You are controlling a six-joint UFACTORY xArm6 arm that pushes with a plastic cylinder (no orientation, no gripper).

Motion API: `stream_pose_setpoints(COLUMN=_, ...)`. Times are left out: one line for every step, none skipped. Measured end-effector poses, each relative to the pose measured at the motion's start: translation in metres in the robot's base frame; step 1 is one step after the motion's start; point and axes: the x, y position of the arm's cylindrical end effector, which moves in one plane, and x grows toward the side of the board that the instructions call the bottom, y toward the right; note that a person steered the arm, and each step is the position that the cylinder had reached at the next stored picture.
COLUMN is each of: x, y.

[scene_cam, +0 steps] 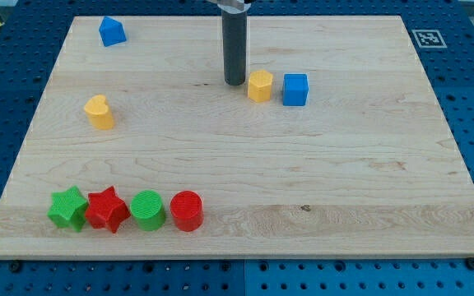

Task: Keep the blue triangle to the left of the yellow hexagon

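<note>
The blue triangle [112, 32] lies near the board's top left corner. The yellow hexagon [260, 85] sits right of centre in the upper part of the board, far to the right of the triangle. My tip [234, 83] rests on the board just left of the yellow hexagon, a small gap between them. The rod rises straight up out of the view's top.
A blue cube [295, 90] sits just right of the hexagon. A yellow heart [99, 113] lies at the left. A green star [68, 208], red star [108, 210], green cylinder [147, 210] and red cylinder [186, 210] line the bottom left. The wooden board [344, 181] has blue perforated table around it.
</note>
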Motion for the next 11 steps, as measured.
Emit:
stream_pose_setpoints(x=0.005, y=0.004)
stream_pose_setpoints(x=0.005, y=0.005)
stream_pose_setpoints(x=0.007, y=0.013)
stream_pose_setpoints(x=0.008, y=0.013)
stream_pose_setpoints(x=0.008, y=0.013)
stream_pose_setpoints(x=0.008, y=0.012)
stream_pose_setpoints(x=0.008, y=-0.013)
stream_pose_setpoints(x=0.008, y=-0.047)
stream_pose_setpoints(x=0.008, y=-0.052)
stream_pose_setpoints(x=0.008, y=-0.062)
stream_pose_setpoints(x=-0.002, y=-0.100)
